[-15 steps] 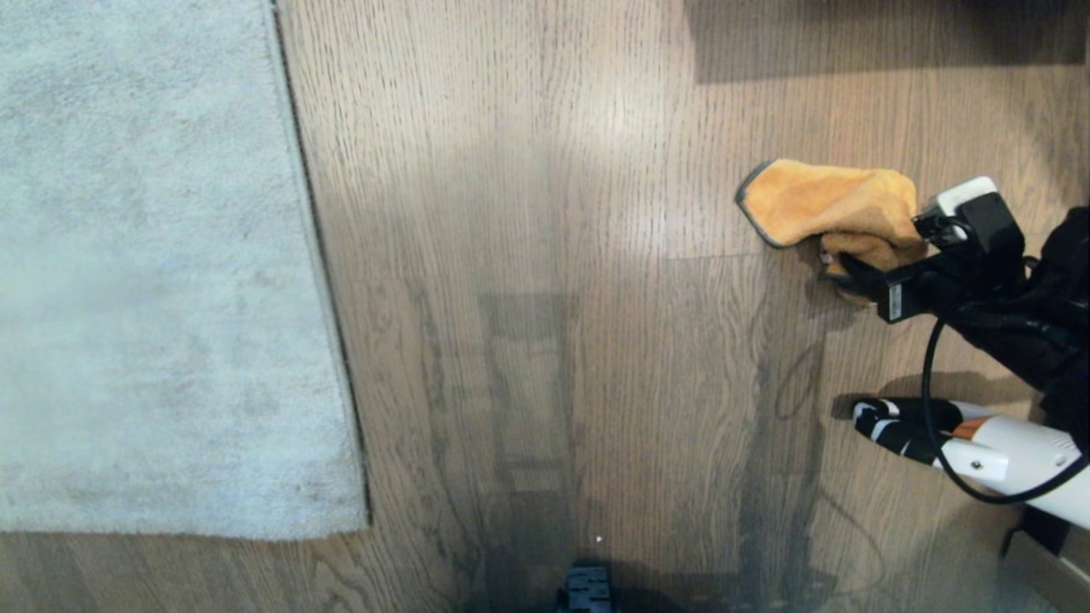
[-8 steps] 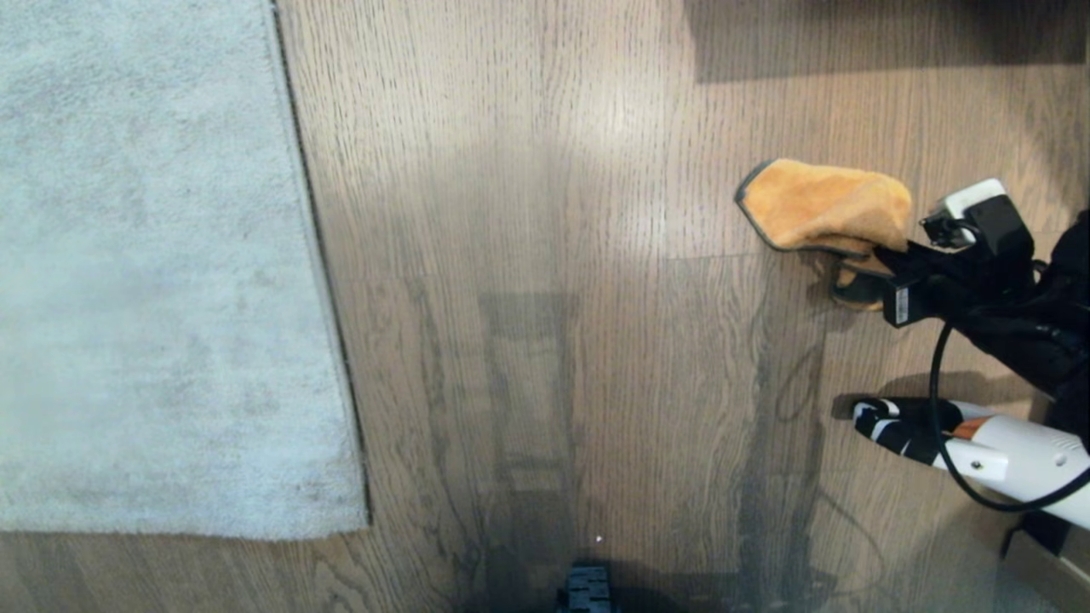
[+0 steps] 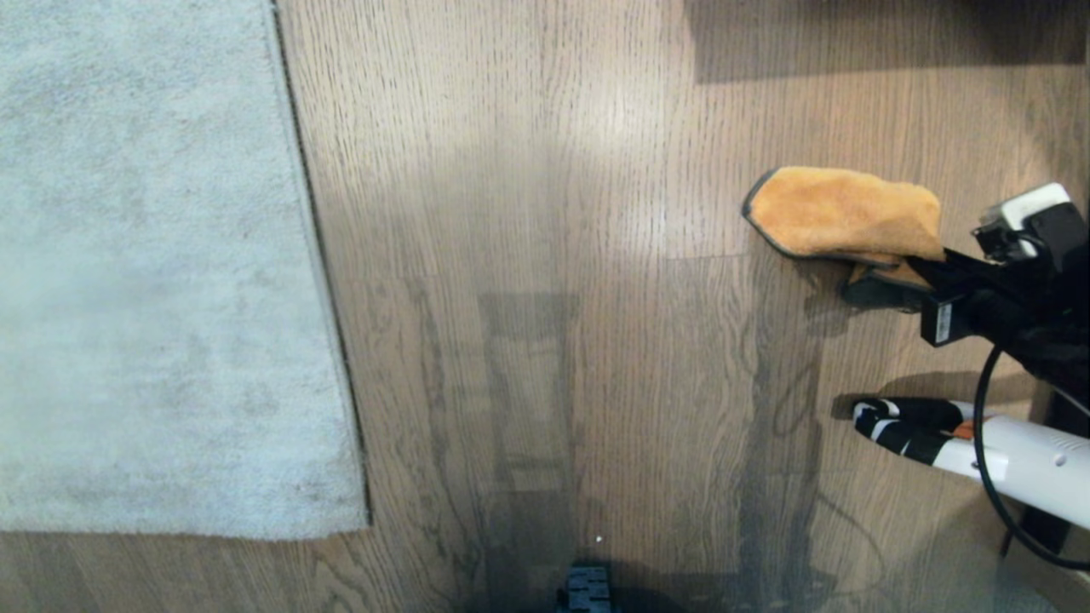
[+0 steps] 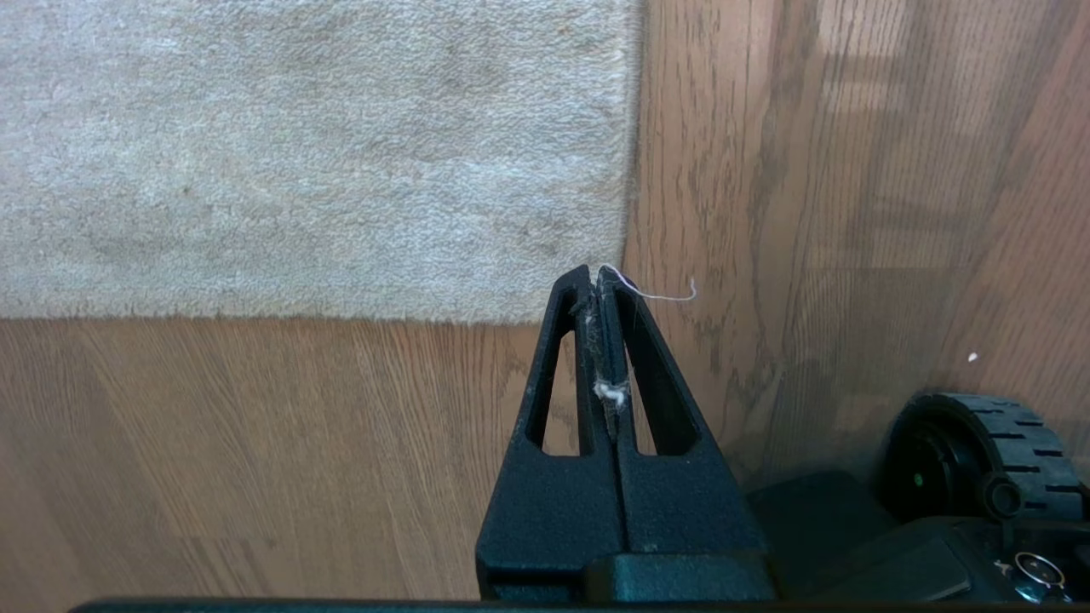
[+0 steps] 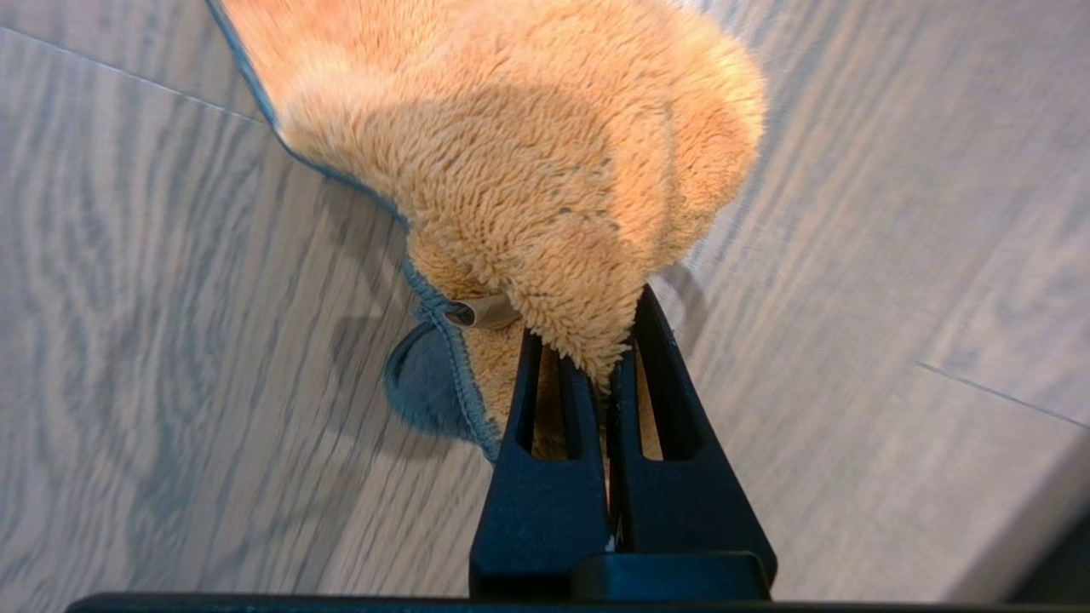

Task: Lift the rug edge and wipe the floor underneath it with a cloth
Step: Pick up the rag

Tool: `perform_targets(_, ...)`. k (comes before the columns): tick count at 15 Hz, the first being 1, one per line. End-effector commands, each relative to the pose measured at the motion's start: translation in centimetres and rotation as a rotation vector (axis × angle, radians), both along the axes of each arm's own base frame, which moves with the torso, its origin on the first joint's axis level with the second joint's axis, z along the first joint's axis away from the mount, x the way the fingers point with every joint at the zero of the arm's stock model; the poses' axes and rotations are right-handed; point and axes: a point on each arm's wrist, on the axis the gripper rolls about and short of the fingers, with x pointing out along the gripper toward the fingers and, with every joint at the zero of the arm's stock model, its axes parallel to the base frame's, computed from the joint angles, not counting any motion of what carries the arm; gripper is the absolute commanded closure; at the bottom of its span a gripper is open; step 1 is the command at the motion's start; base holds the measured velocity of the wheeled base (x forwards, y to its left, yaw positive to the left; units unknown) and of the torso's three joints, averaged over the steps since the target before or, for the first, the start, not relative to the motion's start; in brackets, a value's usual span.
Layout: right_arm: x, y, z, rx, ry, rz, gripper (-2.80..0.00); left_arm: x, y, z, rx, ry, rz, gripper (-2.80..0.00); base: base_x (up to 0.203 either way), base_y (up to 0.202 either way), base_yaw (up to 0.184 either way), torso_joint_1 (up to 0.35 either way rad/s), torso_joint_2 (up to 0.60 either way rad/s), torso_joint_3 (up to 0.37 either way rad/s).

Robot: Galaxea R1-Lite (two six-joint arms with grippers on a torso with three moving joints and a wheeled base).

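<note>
Right gripper (image 3: 886,277) sits far right in your head view, jaws clamped on the near-right end of the cloth (image 3: 843,213). The rest of the cloth trails left and away from the jaws, over the floor (image 3: 545,255). Head view can't tell you how good the pinch is. Right wrist view does: right gripper (image 5: 615,340) has its jaws nearly together with the orange pile of the cloth (image 5: 528,162) bunched between the tips, a grey-trimmed corner folded under on one side, and floor (image 5: 851,255) all around it.

Rug edge (image 3: 319,272) runs near-to-far on the left side of your head view, flat on the floor, corner near you, well apart from the cloth. The left arm doesn't show there. Left wrist view gives it: left gripper (image 4: 596,281), jaws pressed together on nothing but stray lint and a thread, tips in line with the corner of the rug edge (image 4: 626,213). Whether they touch it, you can't tell. A base wheel (image 4: 988,451) shows beside it.

White-and-black arm link (image 3: 979,443) lies near right.
</note>
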Motion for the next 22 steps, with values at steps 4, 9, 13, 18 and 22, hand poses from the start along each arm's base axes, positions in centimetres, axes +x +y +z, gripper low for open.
perform_targets(4, -5.3, 0.0, 0.6, 0.002, -0.062, 0.005, 0.00, 0.0, 0.0, 0.0, 0.000, 0.001, 0.000, 0.00, 0.000, 0.000, 0.000, 0.000, 0.00, 0.000)
perform_targets(9, -9.6, -0.1, 0.7, 0.009, -0.129, 0.005, 0.00, 0.0, 0.0, 0.0, 0.000, 0.001, 0.002, 0.00, 0.000, 0.000, 0.000, 0.000, 0.00, 0.000)
perform_targets(13, -12.3, -0.1, 0.7, 0.053, -0.179, 0.013, 0.00, 0.0, 0.0, 0.0, 0.000, 0.001, 0.000, 0.00, 0.000, 0.000, 0.000, 0.000, 0.00, 0.000)
perform_targets(18, -15.2, -0.2, 0.8, 0.119, -0.183, 0.023, 0.00, 0.0, 0.0, 0.0, 0.000, 0.001, 0.000, 0.00, 0.000, 0.000, 0.000, 0.000, 0.00, 0.000)
perform_targets(22, -16.9, -0.2, 0.8, 0.168, -0.198, 0.034, 0.00, 0.0, 0.0, 0.0, 0.000, 0.001, 0.002, 0.00, 0.000, 0.000, 0.000, 0.000, 0.00, 0.000)
